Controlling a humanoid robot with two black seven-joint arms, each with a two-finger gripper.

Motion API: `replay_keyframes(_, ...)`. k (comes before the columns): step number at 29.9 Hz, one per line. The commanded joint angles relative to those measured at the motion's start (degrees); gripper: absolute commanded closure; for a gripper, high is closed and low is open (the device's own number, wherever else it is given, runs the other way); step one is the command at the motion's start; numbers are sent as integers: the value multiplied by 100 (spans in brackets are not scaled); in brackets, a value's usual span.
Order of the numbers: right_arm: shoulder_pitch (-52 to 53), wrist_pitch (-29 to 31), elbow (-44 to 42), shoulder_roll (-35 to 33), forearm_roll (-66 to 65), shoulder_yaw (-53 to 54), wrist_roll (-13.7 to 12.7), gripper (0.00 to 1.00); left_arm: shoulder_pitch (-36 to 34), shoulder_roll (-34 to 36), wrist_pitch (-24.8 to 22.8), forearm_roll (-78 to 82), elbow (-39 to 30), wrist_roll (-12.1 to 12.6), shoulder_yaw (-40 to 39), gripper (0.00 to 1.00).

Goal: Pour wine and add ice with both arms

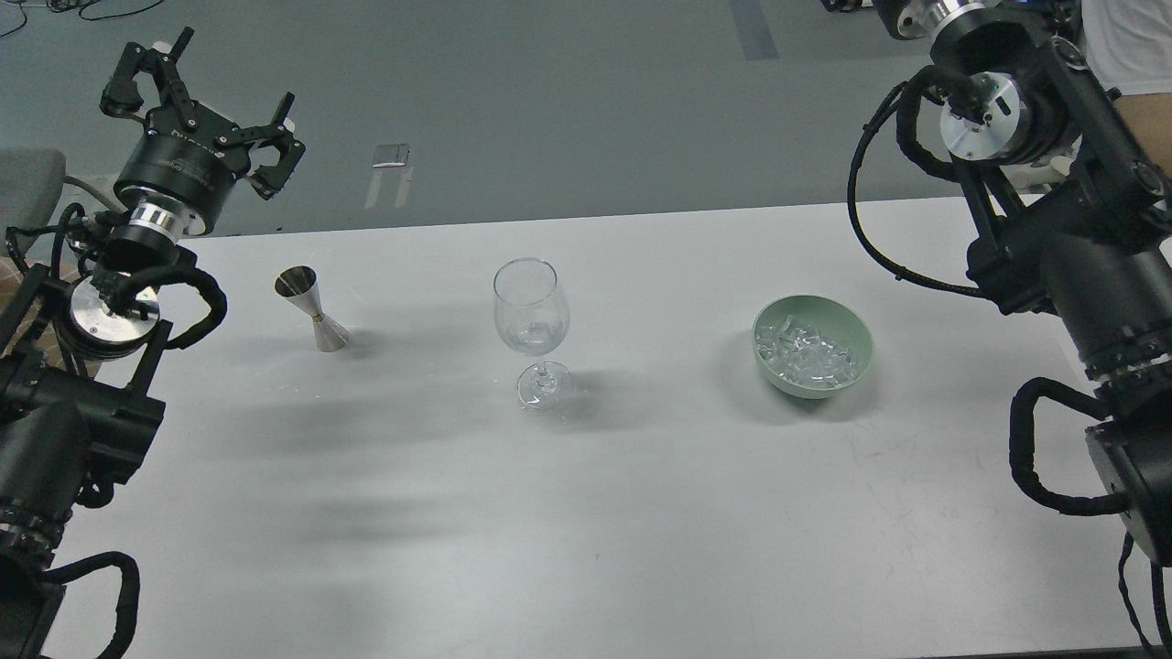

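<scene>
A clear stemmed wine glass (pixel 532 316) stands upright at the table's middle, with an ice cube and a little colourless liquid low in its bowl. A green bowl (pixel 856 339) to its right holds many ice cubes (pixel 808 355). A steel jigger (pixel 311 307) stands to the glass's left. My left gripper (pixel 197 96) is open and empty, raised beyond the table's far left corner. My right arm (pixel 1053 229) rises at the right; its gripper is out of view above the top edge.
The white table (pixel 586 513) spans the view. A person in a white shirt (pixel 1131 46) sits at the far right behind my right arm. Grey floor lies beyond the table's far edge.
</scene>
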Motion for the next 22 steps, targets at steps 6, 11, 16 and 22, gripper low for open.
replay_keyframes(6,-338,541,-418,316,403,29,10,1,12,-15,58,819,17,-548,10,2)
replay_keyframes(11,-356,576,-657,343,447,29,37,0,12,2,76,952,34,-593,19,2)
replay_keyframes(16,-435,612,-666,422,483,29,151,0,-6,-33,356,1153,61,-611,19,2)
replay_keyframes(22,-426,620,-657,404,491,20,230,0,-41,-33,374,1461,61,-611,19,2)
